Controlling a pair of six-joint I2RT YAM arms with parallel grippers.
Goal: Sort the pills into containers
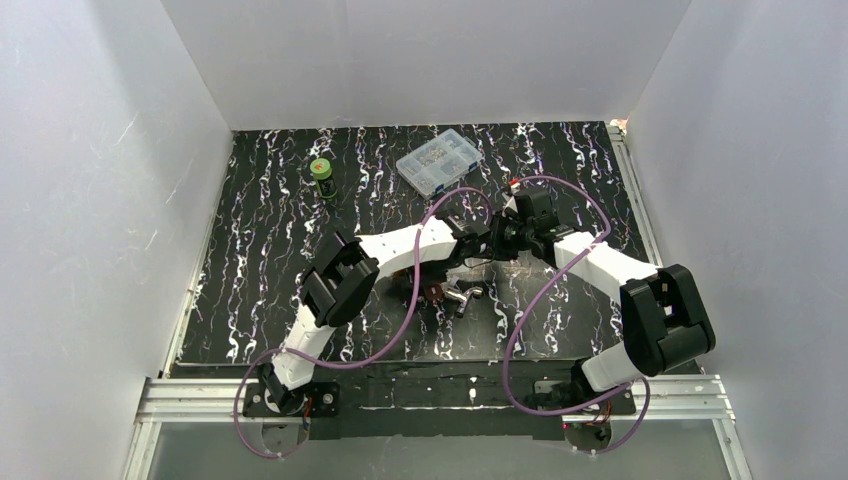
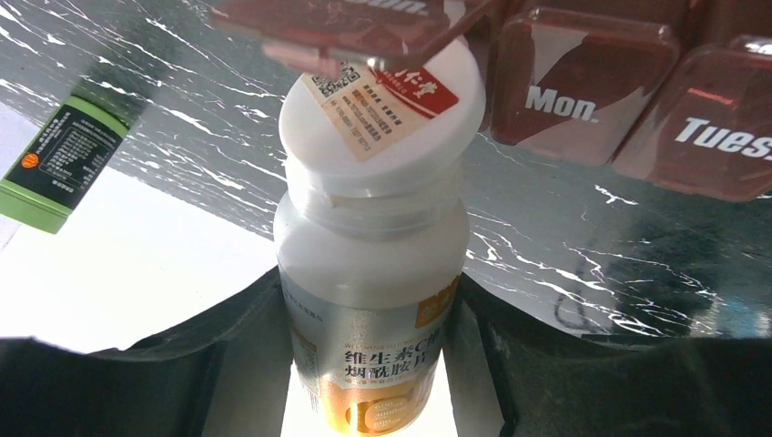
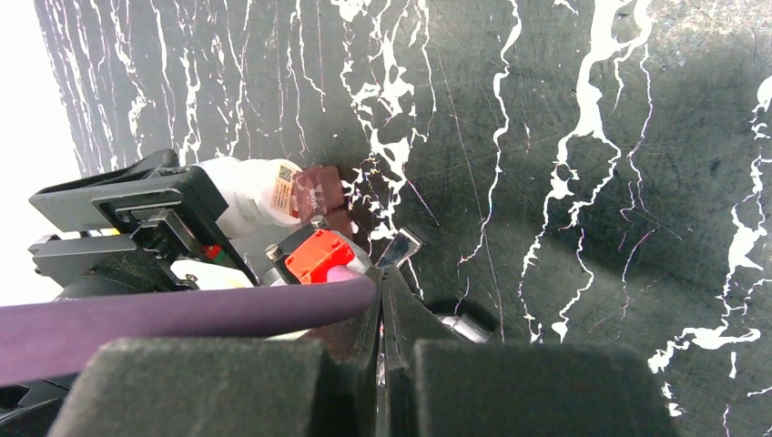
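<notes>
Containers [image 2: 583,82], here one dark red-brown weekday case, sit near the middle of the table [image 1: 260,200], tucked under the two wrists and on the near side of the clear compartment box [image 1: 437,160]. From the left wrist view its row of compartments runs left to right, dipping a little to the right. The "Mon." and "Tues." lids are shut with their lettering upright, and one flap at the left end stands raised. From above the case is mostly hidden, so I cannot tell how its long axis lies on the table.

The left gripper [image 2: 369,309] stands about half open, clamped on the body of a white pill bottle [image 2: 364,264]. The bottle's long axis points away from the wrist, its white cap [image 2: 382,118] just under that raised flap. The right gripper [image 3: 384,291] has its jaws closed. Whether it pinches anything I cannot tell.

My guess is the sorting has barely begun. The cap looks to be still on, I see no loose pills, and the shut compartments show nothing inside. Opening the bottle and filling every day remain.
</notes>
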